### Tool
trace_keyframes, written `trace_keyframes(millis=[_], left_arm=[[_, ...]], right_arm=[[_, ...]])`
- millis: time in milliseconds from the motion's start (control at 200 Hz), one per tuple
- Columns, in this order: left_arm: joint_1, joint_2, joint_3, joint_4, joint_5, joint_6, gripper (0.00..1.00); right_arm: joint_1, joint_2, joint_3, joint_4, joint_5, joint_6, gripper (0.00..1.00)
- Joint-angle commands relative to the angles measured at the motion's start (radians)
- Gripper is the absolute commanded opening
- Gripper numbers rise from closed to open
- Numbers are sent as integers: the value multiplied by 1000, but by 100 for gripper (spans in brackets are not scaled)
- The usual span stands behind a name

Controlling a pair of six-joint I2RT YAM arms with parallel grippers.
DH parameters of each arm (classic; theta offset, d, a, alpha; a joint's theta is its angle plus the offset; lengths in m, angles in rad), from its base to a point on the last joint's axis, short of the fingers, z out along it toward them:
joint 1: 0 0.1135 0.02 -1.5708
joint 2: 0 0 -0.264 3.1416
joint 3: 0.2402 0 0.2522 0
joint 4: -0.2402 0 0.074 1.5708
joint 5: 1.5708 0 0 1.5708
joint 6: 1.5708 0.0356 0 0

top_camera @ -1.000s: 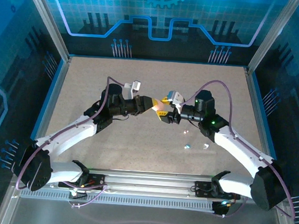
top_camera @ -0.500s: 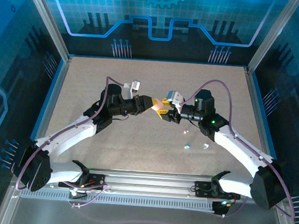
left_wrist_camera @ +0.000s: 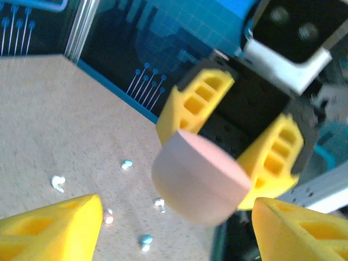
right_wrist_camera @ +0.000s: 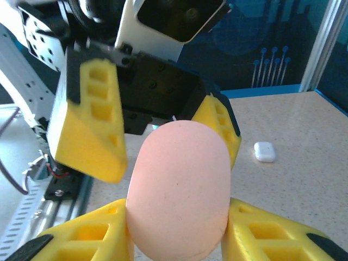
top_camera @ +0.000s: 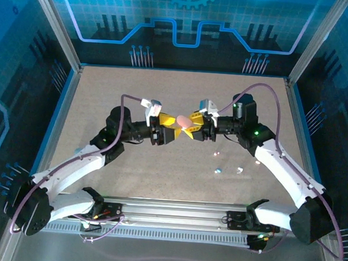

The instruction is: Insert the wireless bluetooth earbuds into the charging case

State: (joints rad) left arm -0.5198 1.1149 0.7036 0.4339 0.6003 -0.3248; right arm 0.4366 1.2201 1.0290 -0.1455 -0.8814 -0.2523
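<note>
Right tool (right_wrist_camera: 176, 217) clamping pink rounded pill-shaped plastic charging case (right_wrist_camera: 176, 185) mid-air above speckled beige desk (top_camera: 135, 92), presenting it to left arm. Left tool (top_camera: 174, 129) facing it, fingers spread wide, gripping nothing; probably lining up for regrasp or lid opening. Case looking closed. Tiny white and light-blue plastic earbuds (left_wrist_camera: 57, 182) lying scattered on desk near right arm, none inserted yet

Pink charging case (right_wrist_camera: 176, 190) aloft — tiny earbuds (left_wrist_camera: 57, 183) scattered below.
</note>
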Motion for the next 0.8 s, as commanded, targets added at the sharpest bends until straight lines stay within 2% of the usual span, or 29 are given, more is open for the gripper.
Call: trace_keyframes(millis=[0, 125, 590, 790], left_arm=[[4, -11, -23, 103, 72, 259, 71], [4, 4, -3, 82, 105, 310, 69], [3, 36, 51, 107, 175, 217, 72], [2, 76, 68, 137, 198, 189, 67]], right_arm=[[-16, 11, 76, -132, -119, -35, 40], [-16, 36, 127, -212, -152, -78, 41], [-13, 62, 147, -230, -97, -115, 41], [-9, 61, 148, -227, -98, -120, 41]])
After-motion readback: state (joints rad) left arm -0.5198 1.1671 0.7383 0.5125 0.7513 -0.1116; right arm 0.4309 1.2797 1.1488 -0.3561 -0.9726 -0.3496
